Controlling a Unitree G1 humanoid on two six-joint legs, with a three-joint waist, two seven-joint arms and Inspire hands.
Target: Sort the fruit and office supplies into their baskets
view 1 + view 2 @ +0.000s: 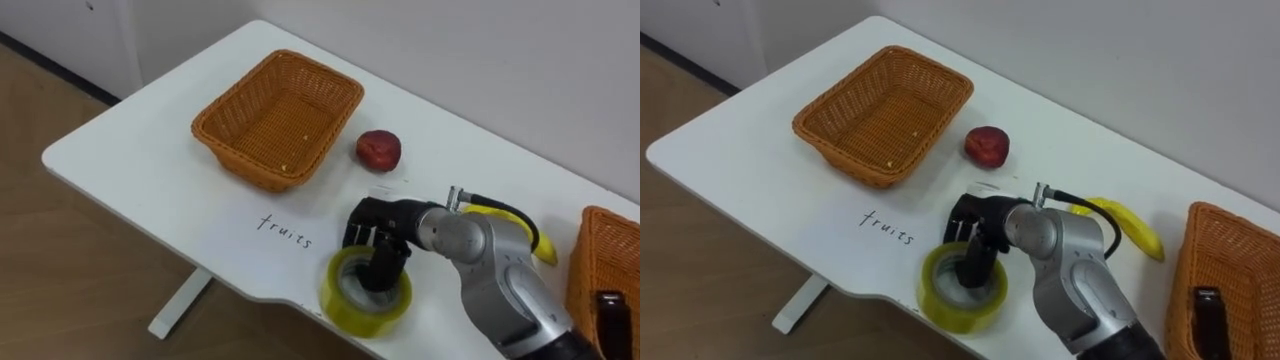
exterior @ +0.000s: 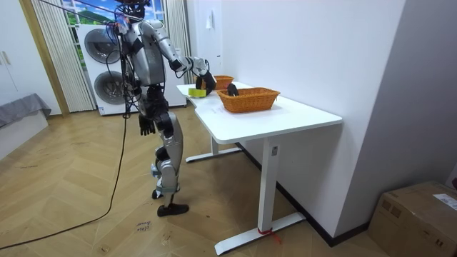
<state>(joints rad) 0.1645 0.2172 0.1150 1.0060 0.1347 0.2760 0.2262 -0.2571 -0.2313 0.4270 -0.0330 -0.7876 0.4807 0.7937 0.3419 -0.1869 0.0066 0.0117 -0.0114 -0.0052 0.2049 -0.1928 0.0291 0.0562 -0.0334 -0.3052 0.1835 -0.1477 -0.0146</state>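
Your right robot hand [image 1: 385, 222] has fingers sunk in the tape [image 1: 345, 300] core, grip unclear; pinch the wall firmly, then lift straight

Silver-grey arm; black hand [image 1: 374, 222]

Handwritten "fruits" [image 1: 284, 230] on white table [image 1: 140, 160], near wicker basket [image 1: 250, 165].

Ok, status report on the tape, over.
Right hand down in the tape roll. Left hand hangs at side. Banana lies beside the right basket.
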